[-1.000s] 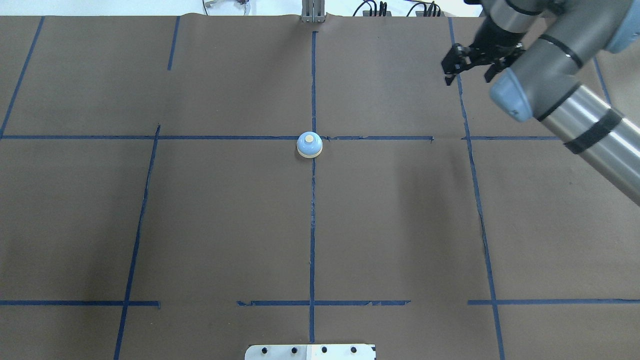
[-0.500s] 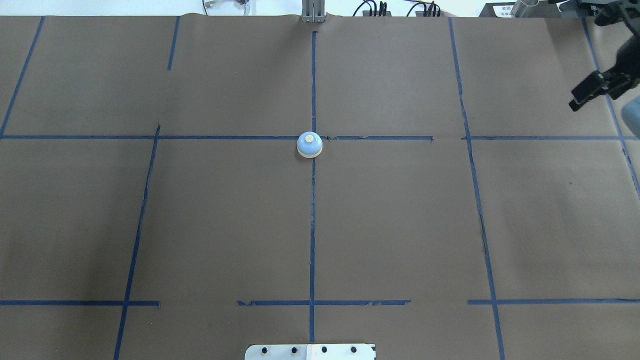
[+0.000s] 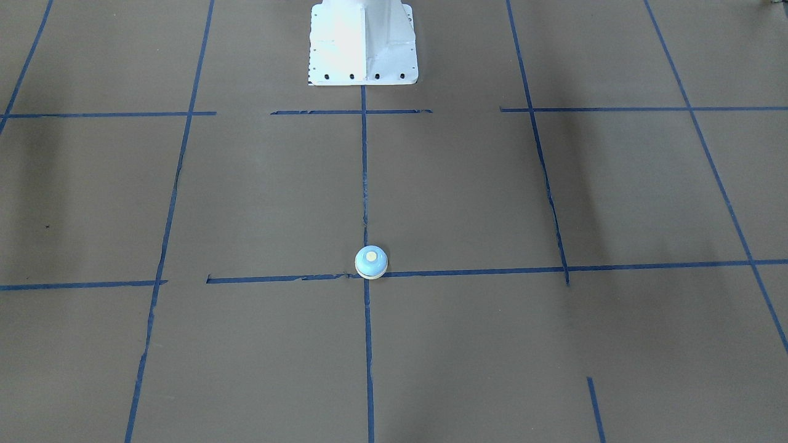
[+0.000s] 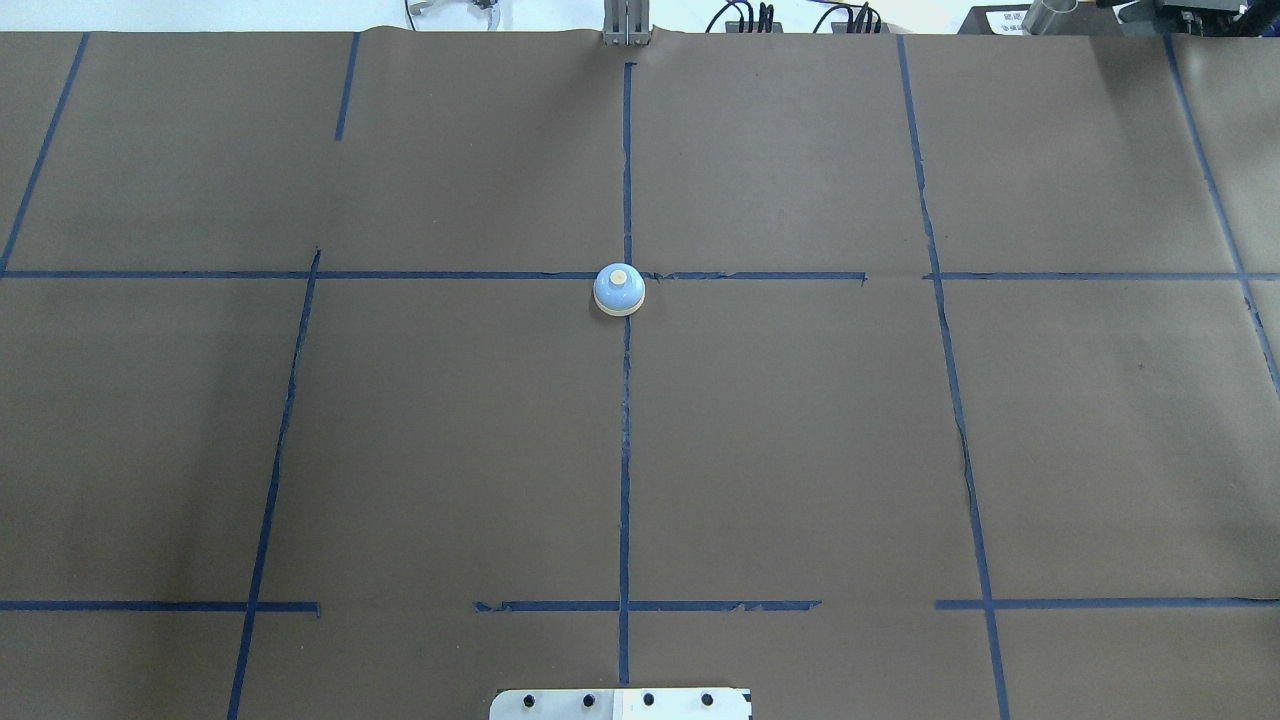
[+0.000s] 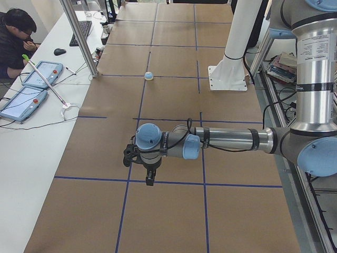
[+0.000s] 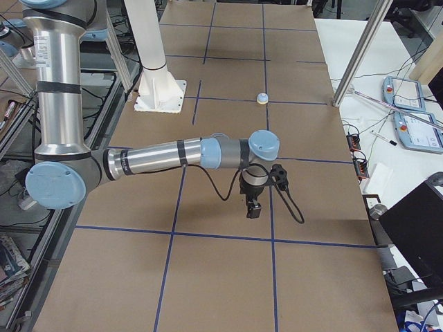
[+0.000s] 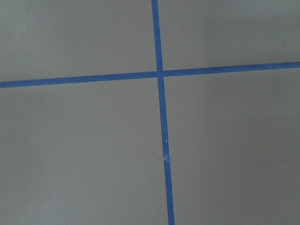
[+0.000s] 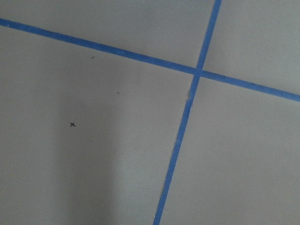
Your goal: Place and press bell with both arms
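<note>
The bell (image 4: 619, 289) stands upright on the brown paper at the crossing of the middle blue tape lines, with nothing touching it. It also shows in the front view (image 3: 371, 262) and in both side views (image 5: 149, 76) (image 6: 261, 98). My left gripper (image 5: 149, 176) hangs pointing down over the table near its left end, far from the bell. My right gripper (image 6: 254, 207) hangs pointing down near the table's right end, also far from it. Both show only in the side views, so I cannot tell if they are open or shut. The wrist views show only paper and tape.
The white pedestal base (image 3: 363, 43) stands at the robot's edge of the table, in line with the bell. A metal post (image 5: 79, 37) stands at the far edge, with a seated operator (image 5: 16, 31) and tablets (image 5: 23, 100) beyond it.
My right arm and gripper swung away to the right, out of the overhead view. The bell has not moved.
</note>
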Available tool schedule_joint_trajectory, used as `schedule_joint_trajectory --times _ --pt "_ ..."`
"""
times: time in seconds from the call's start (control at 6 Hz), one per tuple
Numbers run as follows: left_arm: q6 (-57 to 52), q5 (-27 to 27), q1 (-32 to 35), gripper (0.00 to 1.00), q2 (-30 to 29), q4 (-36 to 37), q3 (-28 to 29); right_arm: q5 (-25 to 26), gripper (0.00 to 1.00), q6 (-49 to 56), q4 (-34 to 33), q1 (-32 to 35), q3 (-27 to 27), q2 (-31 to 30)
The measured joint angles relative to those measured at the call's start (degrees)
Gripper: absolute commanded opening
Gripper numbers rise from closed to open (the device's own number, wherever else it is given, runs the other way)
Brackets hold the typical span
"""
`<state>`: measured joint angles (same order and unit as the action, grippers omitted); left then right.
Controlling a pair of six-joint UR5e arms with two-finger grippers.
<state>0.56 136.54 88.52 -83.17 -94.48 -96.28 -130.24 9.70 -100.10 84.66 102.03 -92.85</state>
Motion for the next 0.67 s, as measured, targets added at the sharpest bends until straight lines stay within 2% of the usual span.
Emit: schedule_joint_trajectory --times 0.67 --pt "0.04 -0.25 0.21 1.0 3.14 -0.59 -1.14 -0.02 1.0 -1.38 0.0 0.95 -0.06 -1.44"
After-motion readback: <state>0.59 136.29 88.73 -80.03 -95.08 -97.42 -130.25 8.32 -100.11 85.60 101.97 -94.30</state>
